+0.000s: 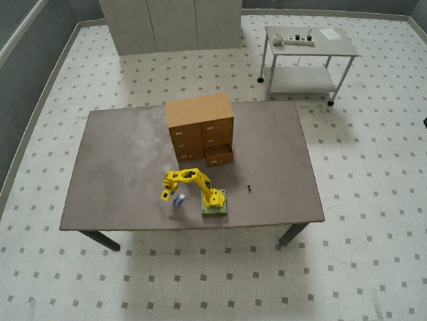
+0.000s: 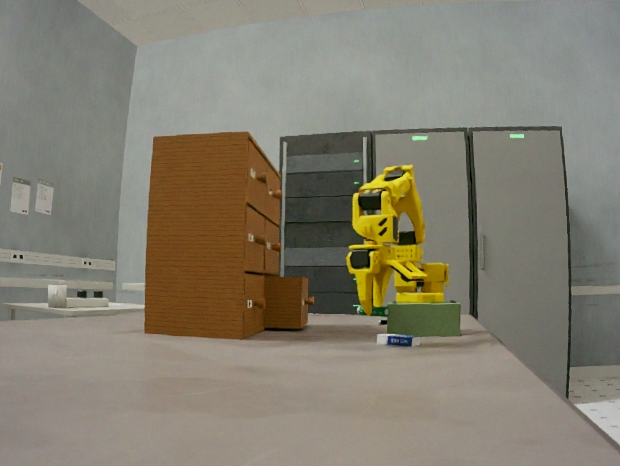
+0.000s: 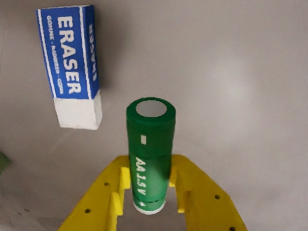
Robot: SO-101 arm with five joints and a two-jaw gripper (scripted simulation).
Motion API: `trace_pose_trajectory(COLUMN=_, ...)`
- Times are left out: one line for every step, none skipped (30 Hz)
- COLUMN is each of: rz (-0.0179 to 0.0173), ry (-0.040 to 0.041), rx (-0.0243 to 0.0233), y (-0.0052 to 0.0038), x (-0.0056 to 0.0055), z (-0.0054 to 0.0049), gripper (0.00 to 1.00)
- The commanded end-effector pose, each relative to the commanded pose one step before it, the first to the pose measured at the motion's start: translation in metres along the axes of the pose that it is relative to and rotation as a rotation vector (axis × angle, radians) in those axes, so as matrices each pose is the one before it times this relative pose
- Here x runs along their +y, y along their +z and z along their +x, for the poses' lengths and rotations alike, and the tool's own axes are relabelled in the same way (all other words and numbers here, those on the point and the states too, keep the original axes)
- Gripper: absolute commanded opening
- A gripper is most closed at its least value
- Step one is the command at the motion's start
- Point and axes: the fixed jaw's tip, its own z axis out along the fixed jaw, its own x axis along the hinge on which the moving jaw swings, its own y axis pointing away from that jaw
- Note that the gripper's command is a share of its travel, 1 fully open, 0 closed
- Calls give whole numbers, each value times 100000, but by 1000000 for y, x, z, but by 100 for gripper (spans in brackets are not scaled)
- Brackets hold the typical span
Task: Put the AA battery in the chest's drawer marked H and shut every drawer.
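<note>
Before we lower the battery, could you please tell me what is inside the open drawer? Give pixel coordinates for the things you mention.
The open drawer (image 1: 220, 159) (image 2: 286, 302) shows bare inner side and back; its front hides the floor.

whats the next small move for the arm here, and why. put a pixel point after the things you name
Probably swing the gripper (image 1: 171, 195) (image 2: 373, 308) (image 3: 150, 181) toward the pulled-out drawer (image 1: 220, 160) (image 2: 286, 303), staying high enough to clear its rim: the battery (image 2: 375, 311) (image 3: 150, 159) is pinched between the fingers, off the table (image 1: 131, 193) (image 2: 200, 390) (image 3: 240, 64), and that drawer stands open.

One battery (image 2: 376, 311) (image 3: 151, 156), one eraser (image 1: 179, 200) (image 2: 398, 340) (image 3: 70, 64), one chest (image 1: 200, 110) (image 2: 197, 235), six drawers, one arm (image 1: 196, 174) (image 2: 413, 200), one wheeled cart (image 1: 310, 54)
</note>
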Motion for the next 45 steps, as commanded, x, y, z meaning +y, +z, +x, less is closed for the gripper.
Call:
trace_pose_trajectory(rz=2662, ry=-907, rx=-1035, y=-8497, x=-3738, z=-1575, gripper=0)
trace_pose_trajectory(rz=-1, ry=0, rx=0, y=1, x=1, z=1, gripper=0)
trace_pose_trajectory(rz=1, ry=0, rx=0, y=-1, x=-1, z=-1, gripper=0)
trace_pose_trajectory(rz=-1, ry=0, rx=0, y=1, x=1, z=1, gripper=0)
trace_pose_trajectory(rz=0, ry=0, rx=0, y=0, x=0, z=0, gripper=0)
trace_pose_trajectory(rz=0, ry=0, rx=0, y=0, x=0, z=0, gripper=0)
trace_pose_trajectory(rz=1, ry=-1991, rx=-6, y=-158, x=369, z=1343, gripper=0)
trace_pose_trajectory(rz=0, ry=-1991, rx=-5, y=-153, x=404, z=1333, gripper=0)
trace_pose_trajectory(rz=1, ry=-1991, rx=-6, y=-151, x=435, z=1319, gripper=0)
trace_pose_trajectory(rz=0, ry=-1991, rx=-5, y=-146, x=470, z=1307, gripper=0)
trace_pose_trajectory(rz=1, ry=-1991, rx=-5, y=-143, x=500, z=1291, gripper=0)
trace_pose_trajectory(rz=0, ry=-1991, rx=-5, y=-138, x=534, z=1277, gripper=0)
trace_pose_trajectory(rz=1, ry=-1991, rx=-5, y=-135, x=563, z=1260, gripper=0)
trace_pose_trajectory(rz=0, ry=-1991, rx=-5, y=-130, x=596, z=1244, gripper=0)
trace_pose_trajectory(rz=2, ry=-1991, rx=-5, y=-128, x=624, z=1225, gripper=0)
trace_pose_trajectory(rz=1, ry=-1991, rx=-5, y=-122, x=655, z=1207, gripper=0)
trace_pose_trajectory(rz=2, ry=-1991, rx=-5, y=-120, x=683, z=1187, gripper=0)
trace_pose_trajectory(rz=1, ry=-1991, rx=-5, y=-115, x=713, z=1167, gripper=0)
trace_pose_trajectory(rz=2, ry=-1991, rx=-5, y=-112, x=739, z=1145, gripper=0)
trace_pose_trajectory(rz=1, ry=-1991, rx=-5, y=-107, x=768, z=1124, gripper=0)
trace_pose_trajectory(rz=2, ry=-1991, rx=-5, y=-104, x=793, z=1100, gripper=0)
trace_pose_trajectory(rz=0, ry=0, rx=0, y=0, x=0, z=0, gripper=0)
trace_pose_trajectory(rz=0, ry=0, rx=0, y=0, x=0, z=0, gripper=0)
trace_pose_trajectory(rz=1, ry=-1991, rx=-5, y=-99, x=821, z=1078, gripper=0)
trace_pose_trajectory(rz=3, ry=-1991, rx=-5, y=-96, x=844, z=1053, gripper=0)
trace_pose_trajectory(rz=2, ry=-1991, rx=-5, y=-91, x=871, z=1029, gripper=0)
trace_pose_trajectory(rz=3, ry=-1991, rx=-5, y=-88, x=892, z=1002, gripper=0)
trace_pose_trajectory(rz=2, ry=-1991, rx=-5, y=-82, x=917, z=977, gripper=0)
trace_pose_trajectory(rz=3, ry=-1991, rx=-4, y=-79, x=938, z=949, gripper=0)
trace_pose_trajectory(rz=2, ry=-1991, rx=-5, y=-74, x=961, z=923, gripper=0)
trace_pose_trajectory(rz=3, ry=-1991, rx=-4, y=-71, x=980, z=894, gripper=0)
trace_pose_trajectory(rz=2, ry=-1991, rx=-5, y=-66, x=1001, z=866, gripper=0)
trace_pose_trajectory(rz=4, ry=-1991, rx=-4, y=-63, x=1018, z=836, gripper=0)
trace_pose_trajectory(rz=3, ry=-1991, rx=-4, y=-58, x=1039, z=807, gripper=0)
trace_pose_trajectory(rz=4, ry=-1991, rx=-4, y=-55, x=1054, z=777, gripper=0)
trace_pose_trajectory(rz=3, ry=-1991, rx=-4, y=-49, x=1072, z=746, gripper=0)
trace_pose_trajectory(rz=4, ry=-1991, rx=-4, y=-46, x=1085, z=715, gripper=0)
trace_pose_trajectory(rz=3, ry=-1991, rx=-4, y=-41, x=1102, z=684, gripper=0)
trace_pose_trajectory(rz=0, ry=0, rx=0, y=0, x=0, z=0, gripper=0)
trace_pose_trajectory(rz=0, ry=0, rx=0, y=0, x=0, z=0, gripper=0)
trace_pose_trajectory(rz=4, ry=-1991, rx=-4, y=-38, x=1114, z=652, gripper=0)
trace_pose_trajectory(rz=3, ry=-1991, rx=-4, y=-32, x=1129, z=620, gripper=0)
trace_pose_trajectory(rz=4, ry=-1991, rx=-3, y=-29, x=1138, z=588, gripper=0)
trace_pose_trajectory(rz=3, ry=-1991, rx=-4, y=-24, x=1151, z=555, gripper=0)
trace_pose_trajectory(rz=4, ry=-1991, rx=-3, y=-21, x=1159, z=522, gripper=0)
